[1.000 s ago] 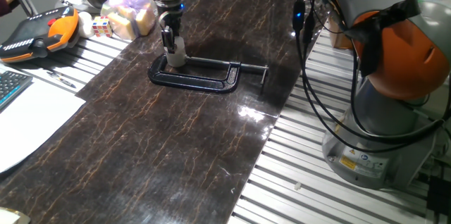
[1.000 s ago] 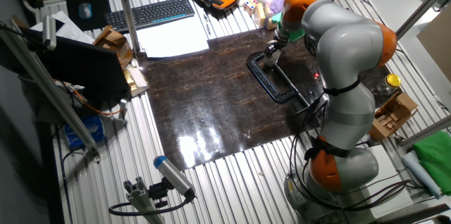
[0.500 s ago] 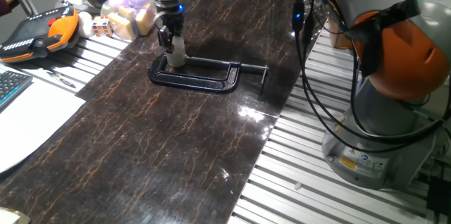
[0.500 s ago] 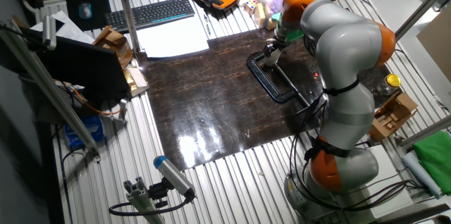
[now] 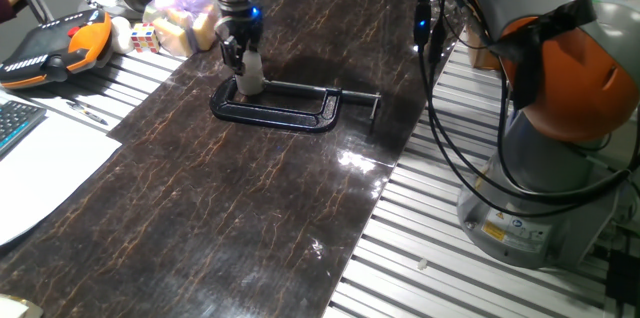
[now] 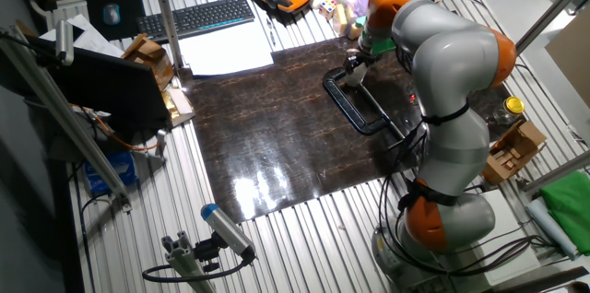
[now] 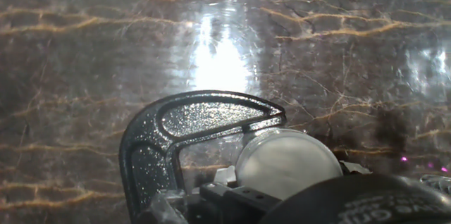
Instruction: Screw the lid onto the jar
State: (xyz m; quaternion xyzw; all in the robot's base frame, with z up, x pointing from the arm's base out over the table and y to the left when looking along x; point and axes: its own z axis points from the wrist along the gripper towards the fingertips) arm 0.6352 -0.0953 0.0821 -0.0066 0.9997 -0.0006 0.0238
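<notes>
Directly below the end effector point(image 5: 243, 58), whose fingers close around the lid point(image 7: 287, 162), the jar point(image 5: 249, 80) stands inside the black C-clamp point(image 5: 290, 108); open dark bench point(image 5: 240, 208) spreads beyond, while the end effector sits at the same height as a second earlier.

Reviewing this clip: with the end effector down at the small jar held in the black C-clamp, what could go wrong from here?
1. The jar sits right against the C-clamp; the end effector hangs close over it, so its fingers could knock the frame while turning.
2. The hand view shows the lid only partly, so seating is unclear; it might cross-thread.
3. The dark mat looks glossy; if the clamp is loose on it, it may twist.
</notes>
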